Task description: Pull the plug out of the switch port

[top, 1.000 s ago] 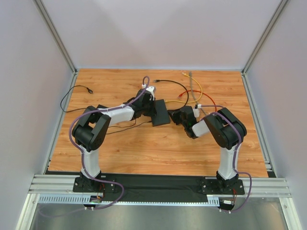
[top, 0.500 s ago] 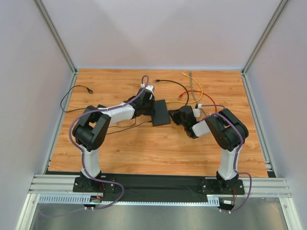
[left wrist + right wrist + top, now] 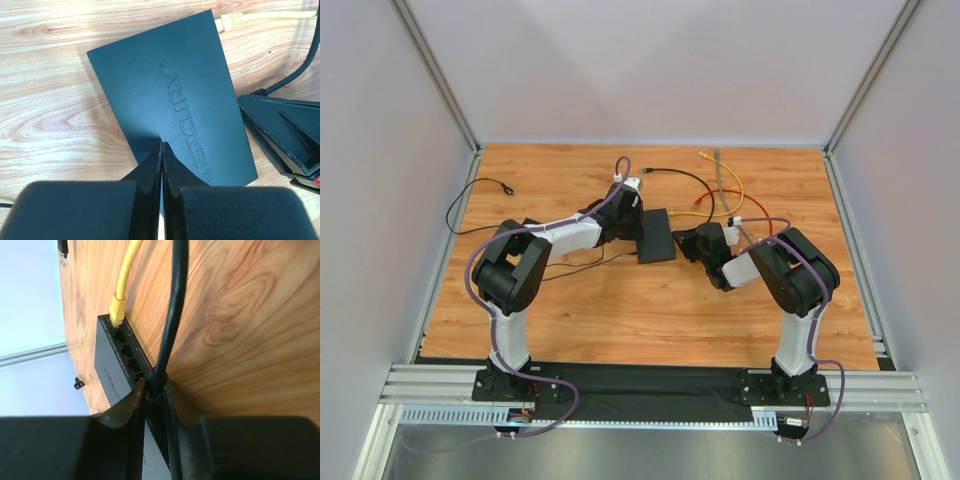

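Observation:
The switch point(image 3: 655, 236) is a flat black box in the middle of the table, marked MERCURY in the left wrist view point(image 3: 175, 95). My left gripper point(image 3: 634, 226) is shut and empty, and its closed tips point(image 3: 162, 146) rest on the switch's top near its left edge. My right gripper point(image 3: 690, 243) is at the switch's socket edge, shut on a black plug point(image 3: 156, 382) whose black cable point(image 3: 175, 305) runs away over the table. The plug sits at a port of the switch point(image 3: 111, 367). A yellow plug point(image 3: 117, 307) is in the far end port.
Yellow point(image 3: 732, 190), red point(image 3: 700, 200), grey point(image 3: 722, 178) and black point(image 3: 672, 172) cables lie behind the switch. A thin black lead point(image 3: 480, 190) loops at the far left. The right gripper's body point(image 3: 285, 130) is close beside the switch.
The right gripper has edged slightly to the right with the plug; the switch and left gripper have barely moved.

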Robot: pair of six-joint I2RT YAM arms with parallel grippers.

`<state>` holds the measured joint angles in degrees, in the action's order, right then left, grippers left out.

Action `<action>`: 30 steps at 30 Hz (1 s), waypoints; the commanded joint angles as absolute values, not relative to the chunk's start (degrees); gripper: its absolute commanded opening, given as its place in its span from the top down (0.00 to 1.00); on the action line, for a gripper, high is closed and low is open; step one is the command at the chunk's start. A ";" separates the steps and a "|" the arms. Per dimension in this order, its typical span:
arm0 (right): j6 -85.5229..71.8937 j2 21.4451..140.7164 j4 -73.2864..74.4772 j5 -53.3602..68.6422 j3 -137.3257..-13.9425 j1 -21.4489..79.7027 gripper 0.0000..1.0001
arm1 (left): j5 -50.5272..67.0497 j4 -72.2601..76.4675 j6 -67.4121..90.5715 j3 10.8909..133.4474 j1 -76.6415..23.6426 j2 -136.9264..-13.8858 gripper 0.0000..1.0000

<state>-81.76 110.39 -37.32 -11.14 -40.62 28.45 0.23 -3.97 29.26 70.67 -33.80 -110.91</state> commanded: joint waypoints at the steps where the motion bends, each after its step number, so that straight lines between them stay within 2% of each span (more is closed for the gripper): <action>1: -76.38 109.95 -32.61 -13.71 -38.67 28.12 0.78 | -0.44 -7.65 28.39 70.31 -33.93 -112.94 1.00; 3: -75.85 109.95 -33.13 -12.48 -38.85 28.13 0.73 | -0.35 -7.38 28.39 70.23 -34.01 -112.94 1.00; 9: -76.29 110.30 -32.69 -11.43 -38.76 28.13 0.67 | 0.79 -6.50 28.04 70.14 -34.01 -112.50 1.00; 14: -77.25 110.83 -33.31 -10.20 -38.23 28.13 0.68 | 1.67 -6.41 27.34 70.75 -34.19 -113.03 1.00; 20: -77.61 111.70 -33.75 -9.93 -38.32 28.13 0.82 | 1.50 -6.42 26.90 70.93 -34.54 -112.76 1.00; 21: -77.69 111.88 -33.84 -9.84 -38.32 28.13 0.89 | 1.67 -6.33 26.72 71.19 -34.72 -112.76 1.00; 24: -77.52 112.15 -34.01 -9.75 -38.58 28.04 1.00 | 1.93 -6.15 25.23 71.98 -35.68 -112.59 1.00; 30: -76.82 111.53 -33.49 -10.02 -38.58 28.04 1.00 | 3.16 -6.76 21.53 75.75 -38.58 -113.90 1.00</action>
<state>-80.09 110.24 -38.83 -9.28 -39.72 28.05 1.74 -4.78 24.99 72.47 -37.28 -111.90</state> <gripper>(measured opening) 0.046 0.006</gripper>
